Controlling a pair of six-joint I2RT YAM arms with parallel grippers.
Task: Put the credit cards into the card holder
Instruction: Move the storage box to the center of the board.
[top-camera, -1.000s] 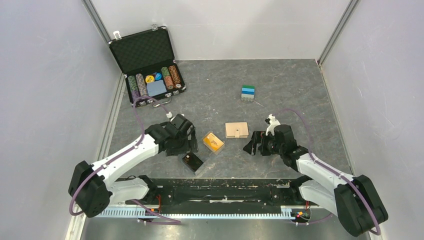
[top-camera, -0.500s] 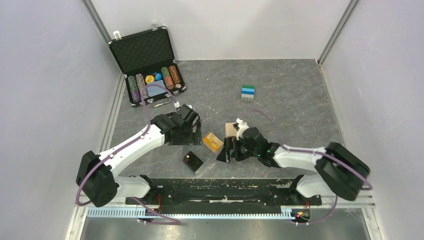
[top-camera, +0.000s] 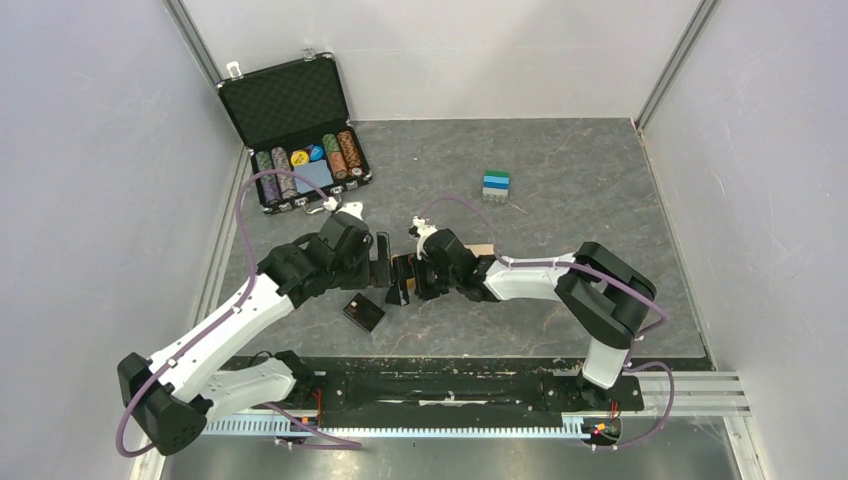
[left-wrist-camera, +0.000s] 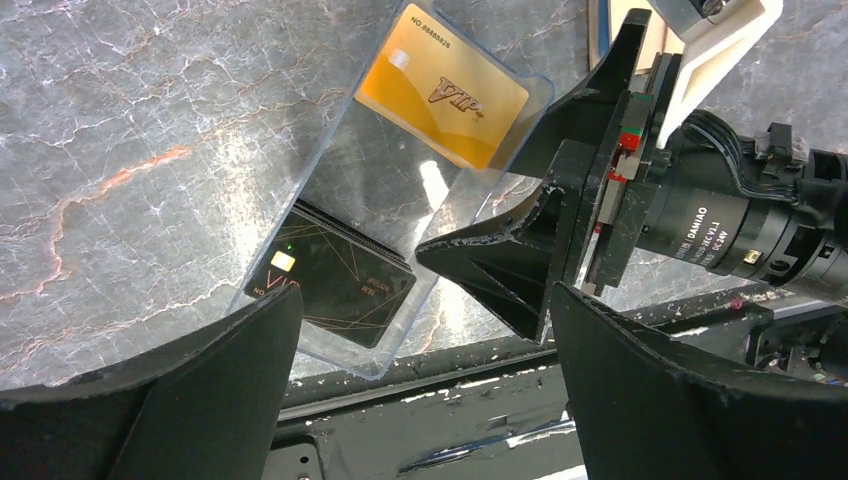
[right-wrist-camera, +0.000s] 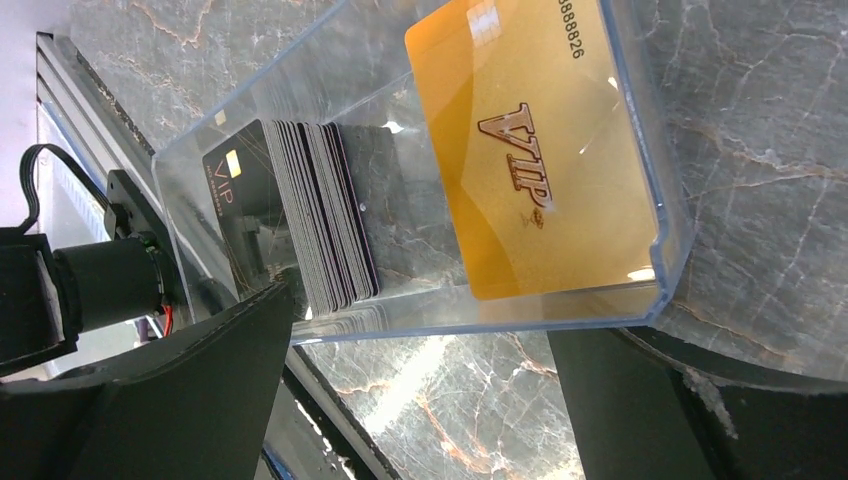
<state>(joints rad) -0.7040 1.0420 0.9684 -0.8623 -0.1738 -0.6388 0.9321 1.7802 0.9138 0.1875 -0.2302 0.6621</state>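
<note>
There is a small blue, green and white stack at the back of the table, far from both grippers. Only a tan sliver of the card holder (top-camera: 484, 248) shows behind my right arm. My left gripper (top-camera: 379, 262) (left-wrist-camera: 425, 390) is open, hovering above a clear case (left-wrist-camera: 385, 190). That case holds a gold VIP card (left-wrist-camera: 440, 85) and a stack of dark cards (left-wrist-camera: 340, 275). My right gripper (top-camera: 405, 282) (right-wrist-camera: 420, 400) is open too, facing the left one at the case's gold-card end (right-wrist-camera: 540, 150), with nothing held.
An open black chip case (top-camera: 298, 130) stands at the back left. The black box (top-camera: 363, 312) lies just in front of the left gripper. Grey walls close both sides, and the arms' black base rail (top-camera: 430, 385) runs along the near edge.
My right arm has swung far left, off the card holder, to meet the left gripper over the orange box. The left gripper has risen. The black box has shifted slightly left.
</note>
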